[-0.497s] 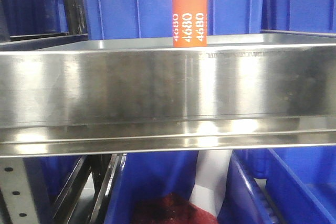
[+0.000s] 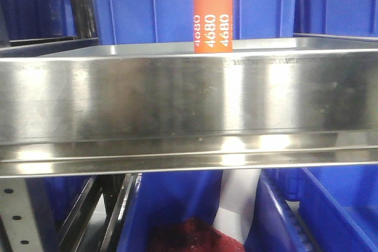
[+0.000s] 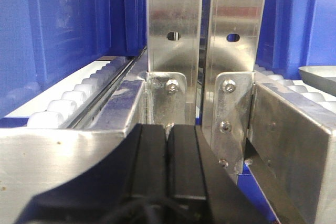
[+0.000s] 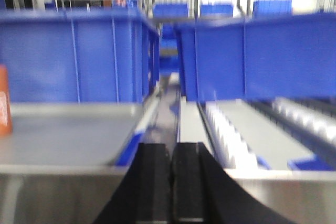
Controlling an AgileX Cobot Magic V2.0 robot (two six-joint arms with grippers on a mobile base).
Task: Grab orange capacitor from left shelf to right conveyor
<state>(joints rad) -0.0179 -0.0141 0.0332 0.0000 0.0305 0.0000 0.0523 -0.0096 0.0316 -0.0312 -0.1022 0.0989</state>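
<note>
The orange capacitor (image 2: 213,19) stands upright on the stainless-steel left shelf (image 2: 189,95), behind its tall reflective front lip, right of centre in the front view. A sliver of the capacitor shows at the left edge of the right wrist view (image 4: 4,99), on the shelf surface (image 4: 63,135). My right gripper (image 4: 171,150) is shut and empty, at the shelf's front lip, well right of the capacitor. My left gripper (image 3: 167,129) is shut and empty, facing two perforated metal uprights (image 3: 173,30). The right conveyor is in view, right of the shelf.
Blue plastic bins (image 2: 153,4) stand behind the shelf and more bins (image 2: 319,210) sit below it. White roller tracks (image 3: 79,95) run beside the uprights. Roller tracks (image 4: 236,140) and blue bins (image 4: 262,56) lie right of the shelf. A red-brown heap (image 2: 189,237) lies low down.
The capacitor sits in the same place in the front view; the shelf and bins look the same.
</note>
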